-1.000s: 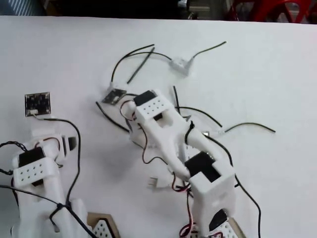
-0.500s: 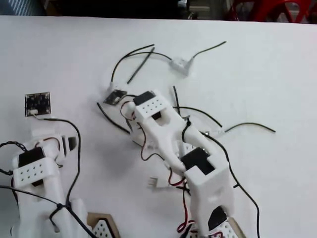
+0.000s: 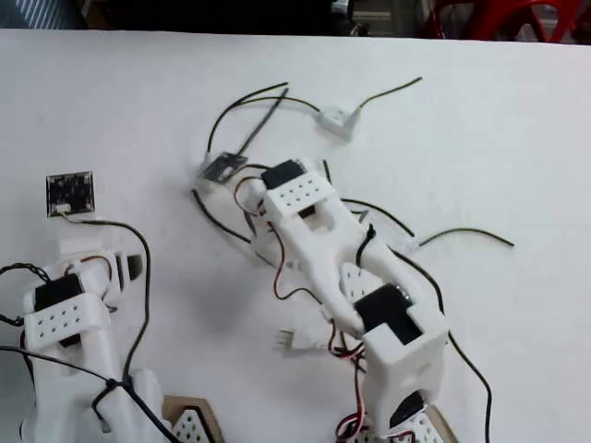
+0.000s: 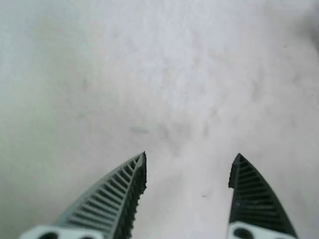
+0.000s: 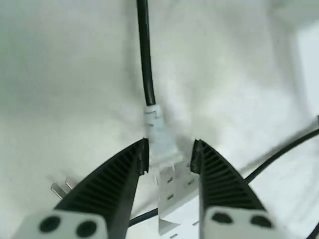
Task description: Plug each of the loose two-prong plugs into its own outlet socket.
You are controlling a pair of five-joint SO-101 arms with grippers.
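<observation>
My right gripper is shut on a white two-prong plug where it meets a white slotted socket block. The plug's black cable runs straight away over the table. In the high view the right gripper sits at the table's middle, with the cable arcing off behind it. Another loose white plug lies beside the right arm's base, prongs showing. My left gripper hangs open over bare white table, and the left arm stands at the near left.
A small black board lies at the left. A white connector with black leads sits toward the back. More black cables trail right of the right arm. A metal prong piece lies beside one finger.
The right arm has shifted a little toward the back and right, carrying the plug and its cable along. The left arm has stayed still.
</observation>
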